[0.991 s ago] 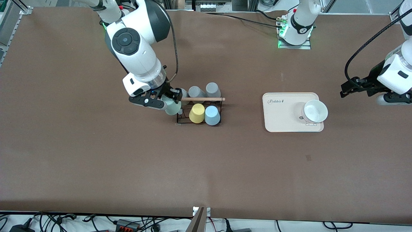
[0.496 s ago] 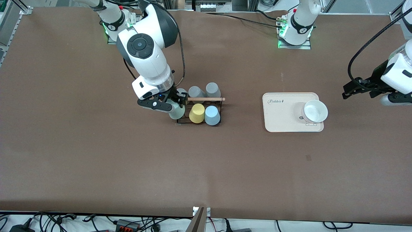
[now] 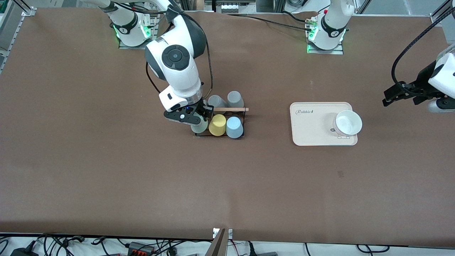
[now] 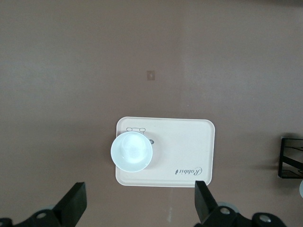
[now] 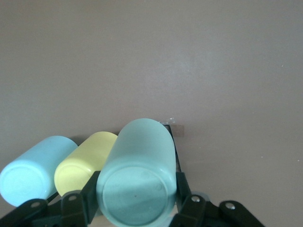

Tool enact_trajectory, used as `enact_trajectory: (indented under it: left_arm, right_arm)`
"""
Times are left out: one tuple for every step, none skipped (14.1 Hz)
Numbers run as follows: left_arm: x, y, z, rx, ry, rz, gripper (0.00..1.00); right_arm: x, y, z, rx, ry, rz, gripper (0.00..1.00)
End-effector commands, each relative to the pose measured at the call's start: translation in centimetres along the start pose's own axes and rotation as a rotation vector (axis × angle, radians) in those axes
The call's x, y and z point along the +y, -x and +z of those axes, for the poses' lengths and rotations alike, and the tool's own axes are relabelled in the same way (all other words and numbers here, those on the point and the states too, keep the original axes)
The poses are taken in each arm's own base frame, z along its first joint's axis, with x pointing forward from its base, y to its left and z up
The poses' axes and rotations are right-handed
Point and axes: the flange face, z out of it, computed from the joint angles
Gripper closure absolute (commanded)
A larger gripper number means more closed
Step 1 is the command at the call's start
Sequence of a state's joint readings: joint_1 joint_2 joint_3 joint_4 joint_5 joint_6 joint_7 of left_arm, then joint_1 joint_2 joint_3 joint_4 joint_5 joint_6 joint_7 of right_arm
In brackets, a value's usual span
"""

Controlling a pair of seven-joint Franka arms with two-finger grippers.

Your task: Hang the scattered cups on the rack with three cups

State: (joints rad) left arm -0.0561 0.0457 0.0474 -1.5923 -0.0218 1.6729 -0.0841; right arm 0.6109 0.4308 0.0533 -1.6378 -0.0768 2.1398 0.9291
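Hanging step in hand: right gripper [image 3: 197, 120] clamped on sage green cup [image 5: 137, 172], over rack [image 3: 219, 134] end beside yellow cup [image 3: 217, 124]; light blue cup [image 3: 234, 127] already on rack; next, settling onto peg, then release; left gripper [image 4: 139, 208] waiting, jaws apart, well away from rack.

Sage green cup [image 5: 137, 172], upside down, sits clamped in the right claw [image 3: 196, 119] at the black wire rack's [image 3: 220, 133] end; light blue cup [image 3: 234, 127] hangs inverted two pegs along.
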Motion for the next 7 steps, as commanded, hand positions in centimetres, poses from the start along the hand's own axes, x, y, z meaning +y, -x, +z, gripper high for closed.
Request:
enact_trajectory:
  left_arm:
    - [0.1,0.2,-1.2,0.015,-0.003,0.024,0.00]
    - [-0.2,0.3,-0.7,-0.004,-0.005,0.019,0.00]
    - [-0.8,0.3,-0.4,-0.013,-0.006,0.009,0.00]
    - [-2.1,0.2,-0.4,-0.014,-0.005,-0.014,0.00]
    - [-2.5,0.2,-0.4,-0.015,-0.005,-0.021,0.00]
    - [-2.6,0.3,-0.6,-0.015,-0.005,-0.022,0.00]
    - [-3.0,0.8,-1.6,-0.009,-0.005,-0.029,0.00]
  right_arm:
    - [0.1,0.4,0.0,0.018,0.008,0.011,0.62]
    - [0.1,0.4,0.5,0.017,0.017,0.007,0.62]
    - [0.1,0.4,0.8,0.022,0.026,0.000,0.62]
    - [0.0,0.6,1.0,0.028,0.026,-0.004,0.62]
    - [0.0,1.0,1.5,0.031,0.020,-0.007,0.62]
    - [0.1,1.0,2.0,0.034,0.014,-0.007,0.62]
    - [0.1,1.0,2.1,0.036,0.011,-0.007,0.61]
